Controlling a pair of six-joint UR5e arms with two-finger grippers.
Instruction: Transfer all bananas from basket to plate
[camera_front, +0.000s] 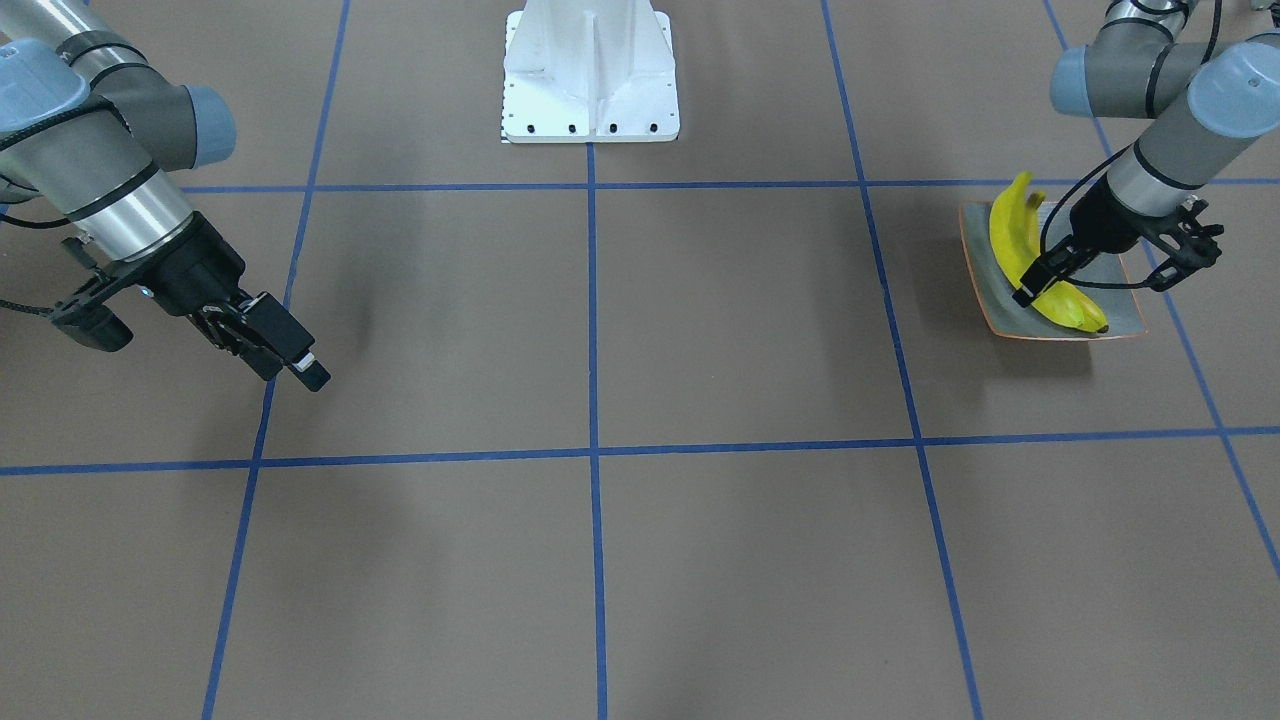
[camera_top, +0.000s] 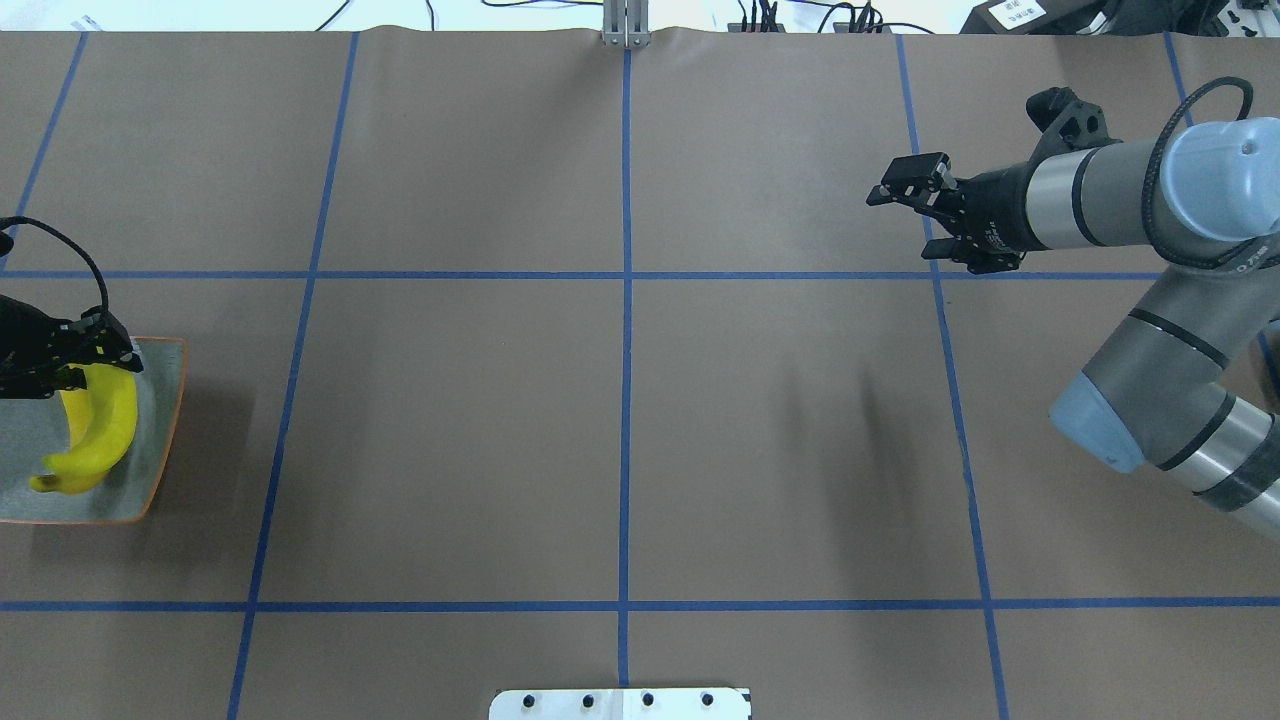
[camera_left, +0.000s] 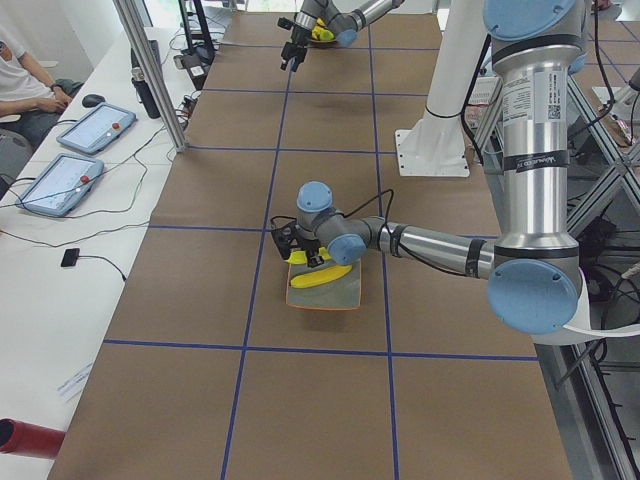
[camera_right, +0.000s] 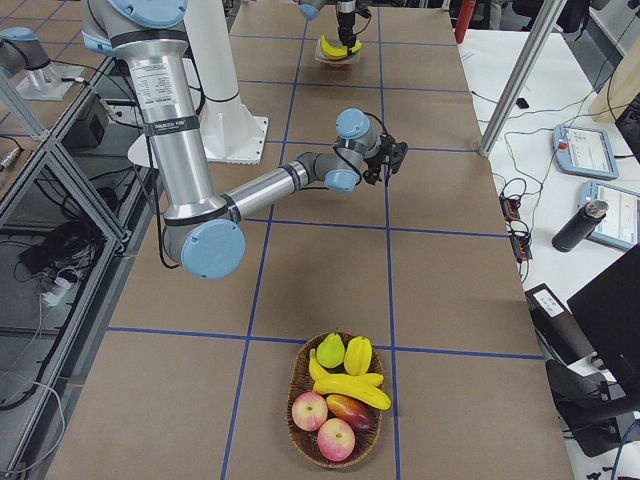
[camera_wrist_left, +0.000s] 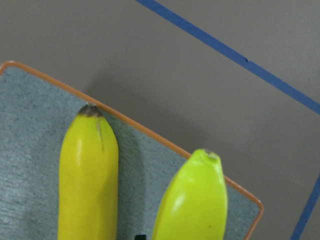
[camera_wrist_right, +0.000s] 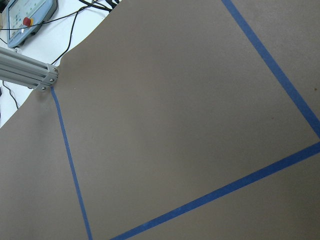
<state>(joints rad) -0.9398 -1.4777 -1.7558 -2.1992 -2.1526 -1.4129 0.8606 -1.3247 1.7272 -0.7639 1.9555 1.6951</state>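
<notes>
Seen from across the bench (camera_front: 700, 330), the left gripper (camera_front: 1040, 283) is down at the plate (camera_front: 990, 290) on the robot's far left, directly over the bananas (camera_front: 1010, 235). It pinches one of them. The right gripper (camera_front: 290, 368) hangs over bare bench on the opposite side, its fingers spread and holding nothing. From overhead, yellow fruit curves along the plate beneath the left gripper. From the robot's right end, the basket (camera_right: 298, 415) sits near the camera, well apart from the plate, and holds a banana (camera_right: 355, 390) among other fruit (camera_right: 335, 438). The left wrist camera shows two banana ends side by side on the plate near its orange rim. The right wrist camera shows mostly bench and blue tape (camera_wrist_right: 215, 192).
</notes>
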